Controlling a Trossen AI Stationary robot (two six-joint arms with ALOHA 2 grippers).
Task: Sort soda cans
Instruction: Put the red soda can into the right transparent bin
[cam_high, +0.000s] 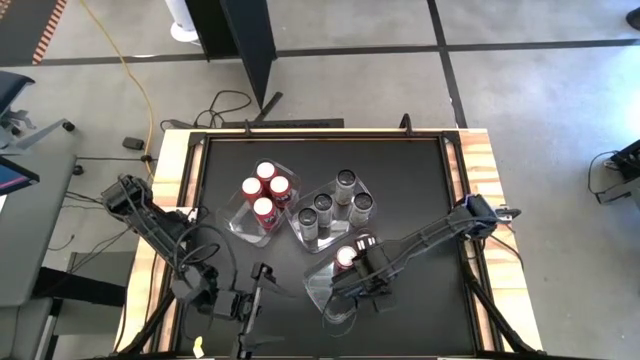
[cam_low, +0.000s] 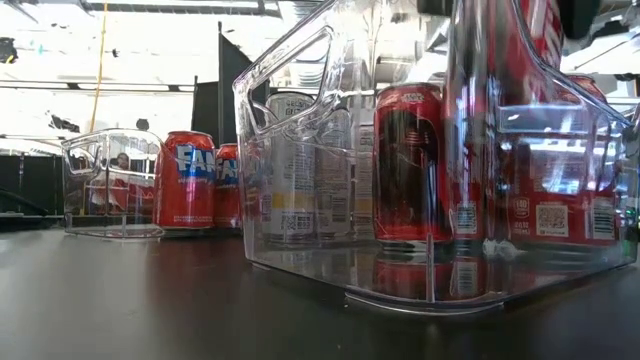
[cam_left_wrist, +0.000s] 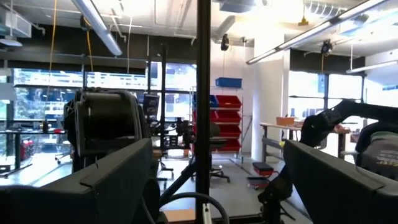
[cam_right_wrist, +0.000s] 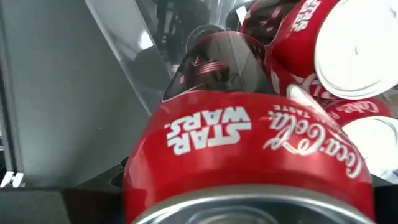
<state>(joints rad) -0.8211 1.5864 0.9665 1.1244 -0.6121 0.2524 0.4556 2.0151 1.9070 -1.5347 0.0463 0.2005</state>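
the right pincer (cam_high: 352, 283) sits down inside the near clear tray (cam_high: 318, 290), closed around a red star wars can (cam_right_wrist: 249, 155) that fills its wrist view; the grip is a judgement from how close and centred the can sits, since the fingers themselves show only in part; beside that can, inside the same tray, stand more red cans (cam_high: 346, 257), one silver top (cam_right_wrist: 357, 46) nearly touching it; beyond the near tray, the middle tray (cam_high: 335, 205) carries the silver-grey cans (cam_high: 345, 180), and farther still the far tray (cam_high: 262, 200) holds four red cans (cam_high: 264, 190); the left pincer (cam_high: 240, 305) waits open, well off the near tray at the tabletop's (cam_high: 420, 180) front edge;

to do this step well, i would lower the can straight until its base is flat on the tray floor, keep it clear of the neighbouring can so nothing tips, then spread the fingers only a little and lift straight up, minding the tray wall on the way out.
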